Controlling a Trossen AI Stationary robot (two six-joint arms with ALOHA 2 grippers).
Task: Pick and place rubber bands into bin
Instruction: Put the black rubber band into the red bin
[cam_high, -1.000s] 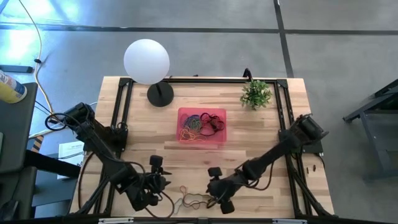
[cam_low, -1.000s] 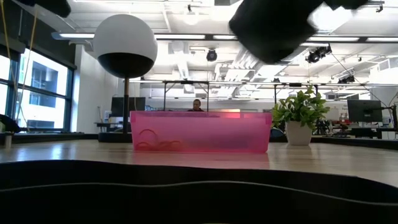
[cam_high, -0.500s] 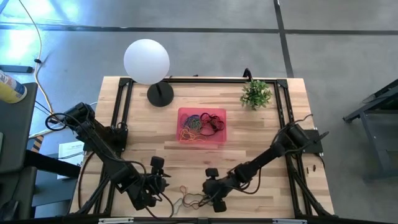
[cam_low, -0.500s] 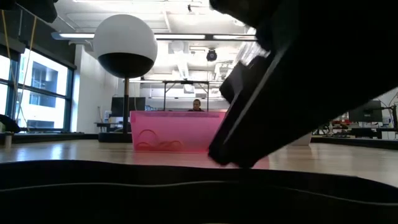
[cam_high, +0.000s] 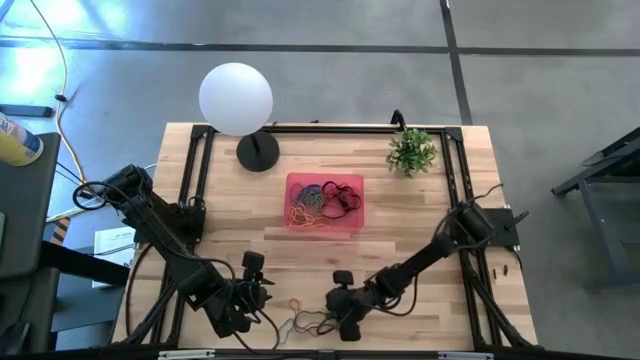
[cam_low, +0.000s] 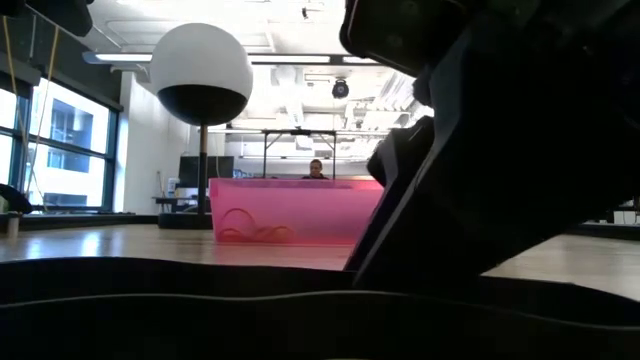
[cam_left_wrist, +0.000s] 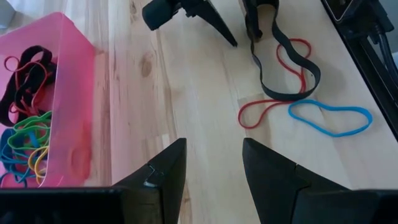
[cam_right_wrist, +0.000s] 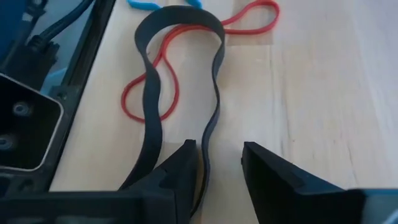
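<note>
Black rubber band (cam_right_wrist: 180, 74) | lies lengthwise from right gripper (cam_right_wrist: 217, 165) | jaws open

A light wooden table (cam_high: 420, 215) with a black frame along its edges fills the middle of the high view. On it, at upper left, stands a white globe lamp (cam_high: 236, 98) on a round black base. A small potted plant (cam_high: 412, 152) sits at upper right. The pink bin (cam_high: 325, 202) rests at the centre. Near the lower edge lie loose rubber bands (cam_left_wrist: 283, 78): a wide black one, a red one and a blue one, overlapping on the bare wood.
</note>
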